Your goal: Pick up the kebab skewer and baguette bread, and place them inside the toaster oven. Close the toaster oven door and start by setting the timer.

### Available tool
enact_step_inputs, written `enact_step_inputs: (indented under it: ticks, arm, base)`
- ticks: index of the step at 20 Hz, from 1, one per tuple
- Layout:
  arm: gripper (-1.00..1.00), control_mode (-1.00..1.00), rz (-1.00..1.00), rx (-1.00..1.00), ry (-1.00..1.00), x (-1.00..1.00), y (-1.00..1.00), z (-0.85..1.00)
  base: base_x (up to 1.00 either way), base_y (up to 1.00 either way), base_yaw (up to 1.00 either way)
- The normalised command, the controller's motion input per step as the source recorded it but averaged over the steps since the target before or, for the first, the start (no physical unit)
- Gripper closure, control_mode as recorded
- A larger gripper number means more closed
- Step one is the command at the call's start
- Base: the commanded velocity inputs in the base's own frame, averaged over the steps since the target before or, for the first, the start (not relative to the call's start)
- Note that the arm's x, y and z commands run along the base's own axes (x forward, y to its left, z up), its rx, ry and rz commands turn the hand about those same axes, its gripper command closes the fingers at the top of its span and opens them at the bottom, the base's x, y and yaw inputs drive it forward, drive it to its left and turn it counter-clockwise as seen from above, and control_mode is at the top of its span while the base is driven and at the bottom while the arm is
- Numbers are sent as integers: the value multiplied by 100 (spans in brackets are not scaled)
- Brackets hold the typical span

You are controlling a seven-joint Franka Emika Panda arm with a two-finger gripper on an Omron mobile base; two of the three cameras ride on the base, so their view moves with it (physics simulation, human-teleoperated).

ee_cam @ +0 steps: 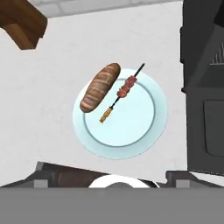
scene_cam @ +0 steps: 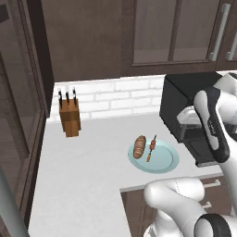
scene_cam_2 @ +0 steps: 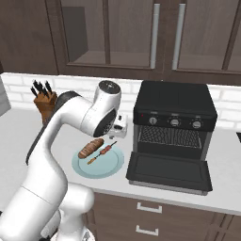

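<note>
The baguette bread (ee_cam: 100, 87) lies on the left rim of a pale blue plate (ee_cam: 140, 127), and the kebab skewer (ee_cam: 122, 92) rests beside it nearer the plate's middle. Both also show on the plate from the base: baguette bread (scene_cam: 140, 146) (scene_cam_2: 91, 148), kebab skewer (scene_cam: 152, 147) (scene_cam_2: 102, 153). My gripper (scene_cam_2: 121, 128) (ee_cam: 111, 176) hangs open above the plate, holding nothing, with its fingertips (ee_cam: 43, 172) wide apart. To the plate's right stands the black toaster oven (scene_cam_2: 174, 104). The toaster oven door (scene_cam_2: 167, 172) is folded down flat, showing the wire rack (scene_cam_2: 169, 137).
A wooden knife block (scene_cam: 70, 117) (scene_cam_2: 45, 102) stands at the back left by the brick wall. Dark cabinets hang above the counter. The counter's front edge (scene_cam: 139, 187) runs just in front of the plate. A row of knobs (scene_cam_2: 174, 122) sits above the oven opening.
</note>
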Motion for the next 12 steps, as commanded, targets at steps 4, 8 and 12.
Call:
enact_step_inputs:
  ticks: [4, 8, 12]
  arm:
    - [-100, -100, 25, 12, -34, -17, -100, -27]
    - [-100, -100, 25, 9, -39, 0, -100, -16]
    - [-100, -100, 19, 0, -33, 2, -63, -7]
  base:
    - [0, 0, 0]
    - [0, 0, 0]
    - [0, 0, 0]
